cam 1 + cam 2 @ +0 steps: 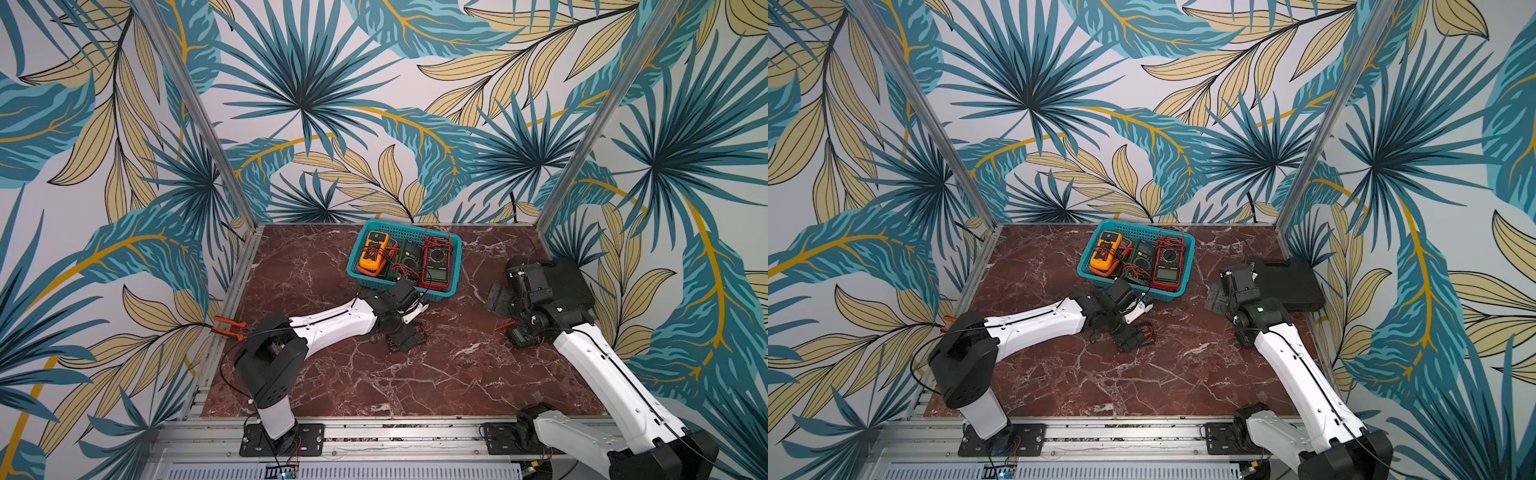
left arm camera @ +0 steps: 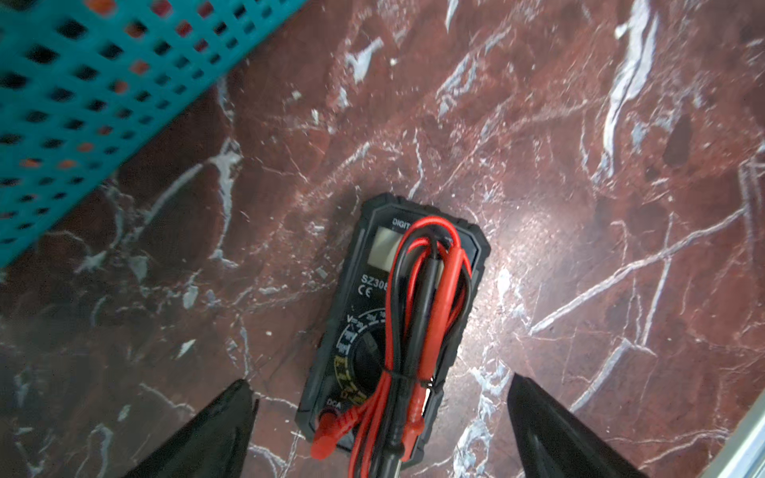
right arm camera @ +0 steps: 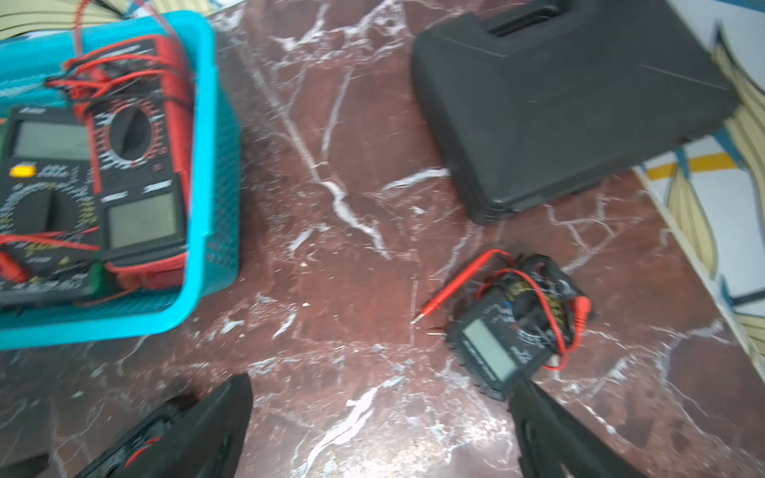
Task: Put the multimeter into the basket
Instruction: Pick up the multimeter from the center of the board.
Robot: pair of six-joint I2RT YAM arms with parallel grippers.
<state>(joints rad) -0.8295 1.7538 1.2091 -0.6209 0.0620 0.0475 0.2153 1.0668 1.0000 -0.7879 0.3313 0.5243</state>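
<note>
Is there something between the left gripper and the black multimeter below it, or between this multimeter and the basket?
Nothing visible. The left gripper, jaws open, hangs over the black multimeter; only its own tied leads lie on top. Bare table separates it from the basket, though three multimeters already fill much of the basket.

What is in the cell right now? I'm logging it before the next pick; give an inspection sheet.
Surface: red marble-pattern tabletop.
Job's things: teal basket holds orange multimeter, green multimeter, red multimeter; left black multimeter and right black multimeter lie outside it.
Clutter: black hard case, orange-handled pliers.
Grippers: left gripper open over left black multimeter; right gripper open, empty.
Cables: leads bundled on meters; red probe loose.
Surroundings: leaf-print walls, aluminium posts.
</note>
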